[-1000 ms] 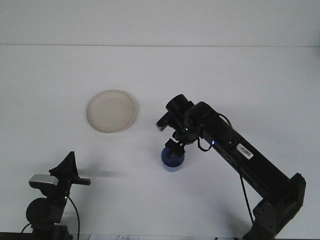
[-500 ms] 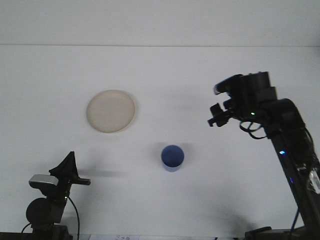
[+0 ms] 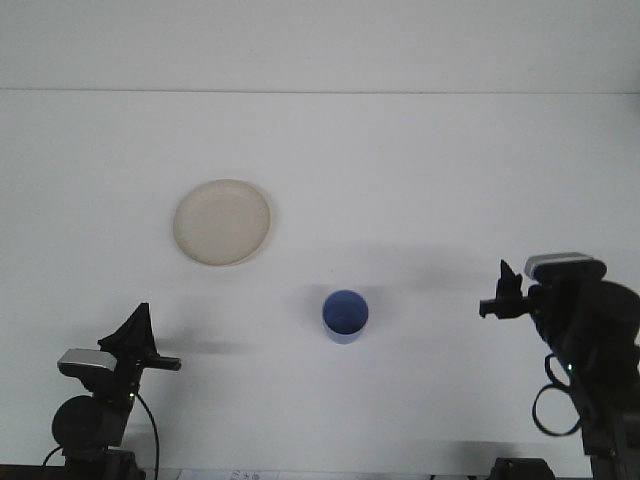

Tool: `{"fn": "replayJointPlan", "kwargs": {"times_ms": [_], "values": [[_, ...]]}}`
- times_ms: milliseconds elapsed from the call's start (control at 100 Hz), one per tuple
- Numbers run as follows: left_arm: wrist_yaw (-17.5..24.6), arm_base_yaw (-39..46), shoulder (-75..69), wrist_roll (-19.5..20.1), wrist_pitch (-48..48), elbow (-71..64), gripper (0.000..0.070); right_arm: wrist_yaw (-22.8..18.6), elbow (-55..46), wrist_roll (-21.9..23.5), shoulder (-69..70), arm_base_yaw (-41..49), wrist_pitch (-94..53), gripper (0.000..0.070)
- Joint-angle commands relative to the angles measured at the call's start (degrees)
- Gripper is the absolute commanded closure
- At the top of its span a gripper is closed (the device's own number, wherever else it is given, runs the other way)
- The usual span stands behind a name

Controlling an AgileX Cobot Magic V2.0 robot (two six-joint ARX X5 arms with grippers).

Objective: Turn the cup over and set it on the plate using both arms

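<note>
Standing mouth-up, the blue cup looks light and stiff — grip its rim wall. The left gripper is shut; whether the right gripper is wide or narrow, I cannot tell.

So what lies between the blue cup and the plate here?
Nothing: in the front view only bare white table separates the blue cup from the plate.

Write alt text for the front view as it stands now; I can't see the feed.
A blue cup stands upright, mouth up, on the white table, apart from the empty cream plate to its upper left. Neither arm touches it: the left gripper sits at the lower left, the right gripper at the lower right.
</note>
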Motion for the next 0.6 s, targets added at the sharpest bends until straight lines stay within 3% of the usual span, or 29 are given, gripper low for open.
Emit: {"fn": "replayJointPlan", "kwargs": {"times_ms": [0,120,190,220,320,460,590], "values": [[0.1,0.0,0.0,0.0,0.6,-1.1,0.0688,0.8,-3.7,2.8,-4.2,0.1,1.3,0.0337],[0.1,0.0,0.0,0.0,0.6,-1.1,0.0688,1.4,-9.7,4.1,-13.0,0.1,2.3,0.0342],[0.1,0.0,0.0,0.0,0.6,-1.1,0.0688,2.1,-12.1,4.1,-17.2,0.1,2.9,0.0385],[0.1,0.0,0.0,0.0,0.7,-1.1,0.0688,2.7,-12.8,4.1,-18.7,0.1,3.0,0.0437],[0.0,0.0,0.0,-0.2,2.6,-1.1,0.0688,3.9,-13.7,4.1,-22.1,0.1,3.0,0.0700],[0.1,0.0,0.0,-0.3,4.6,0.5,0.0688,4.1,-13.7,4.0,-23.1,0.1,3.2,0.0700],[0.0,0.0,0.6,-3.6,0.7,6.0,0.0688,3.9,-13.7,4.1,-22.5,0.1,3.2,0.0700]]}}
